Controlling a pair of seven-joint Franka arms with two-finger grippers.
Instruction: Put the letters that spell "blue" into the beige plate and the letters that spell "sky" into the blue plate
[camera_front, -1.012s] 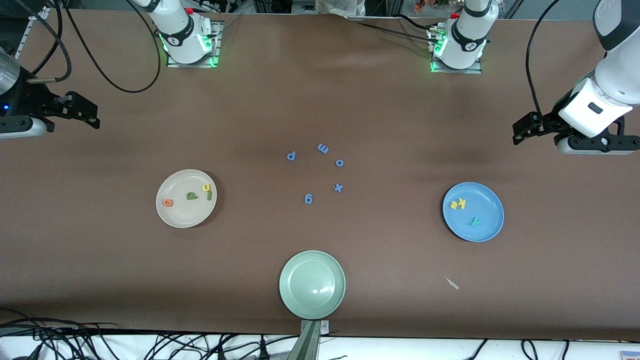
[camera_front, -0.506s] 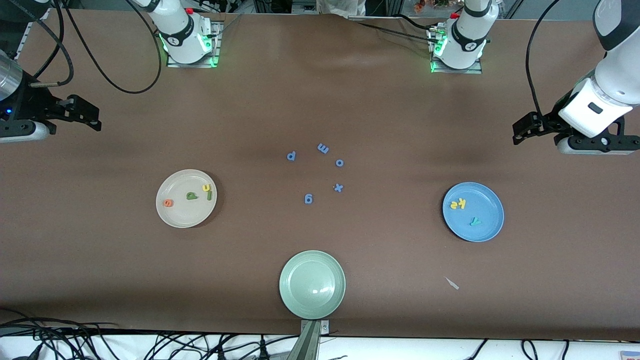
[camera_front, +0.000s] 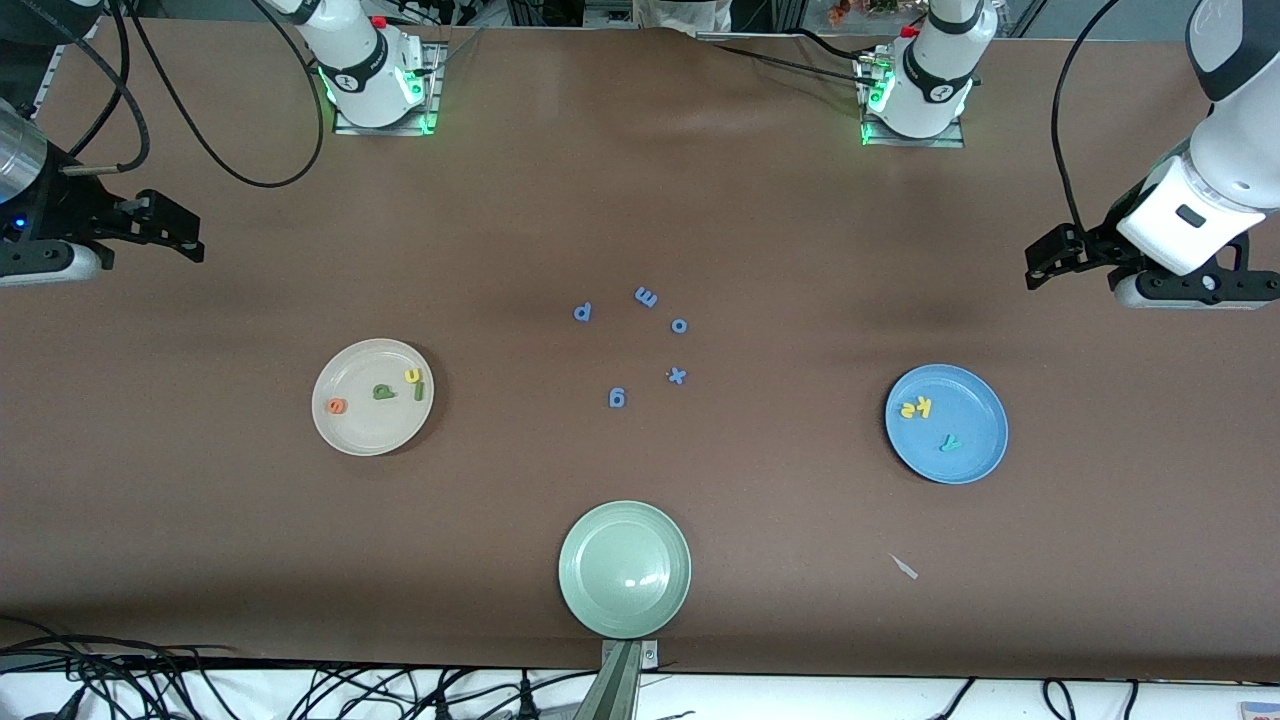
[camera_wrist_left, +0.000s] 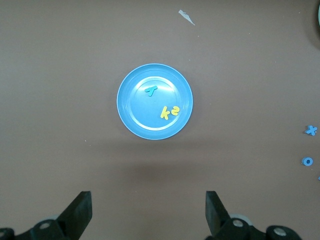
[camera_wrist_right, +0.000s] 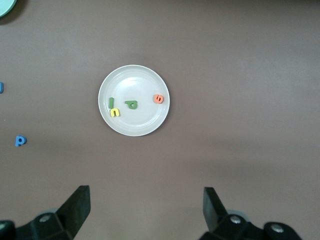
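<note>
The beige plate (camera_front: 365, 435) holds the orange e (camera_front: 336, 406), olive b (camera_front: 384, 392), yellow u (camera_front: 411, 376) and green l (camera_front: 419, 390). In the blue plate (camera_front: 975, 455) lie the yellow k (camera_front: 923, 406), yellow s (camera_front: 908, 410) and teal y (camera_front: 949, 442). My right gripper (camera_front: 190, 240) hangs open and empty over bare table at the right arm's end, looking down on the beige plate (camera_wrist_right: 135, 125). My left gripper (camera_front: 1036, 268) hangs open and empty over bare table at the left arm's end, with the blue plate (camera_wrist_left: 142, 120) in its wrist view.
Several small blue letters lie mid-table: p (camera_front: 583, 312), m (camera_front: 646, 296), o (camera_front: 679, 325), x (camera_front: 677, 376), g (camera_front: 616, 398). An empty pale green plate (camera_front: 624, 569) sits near the front edge. A white scrap (camera_front: 904, 566) lies near the blue plate.
The right gripper has stayed over the table's end. The left arm, plates and letters have not moved.
</note>
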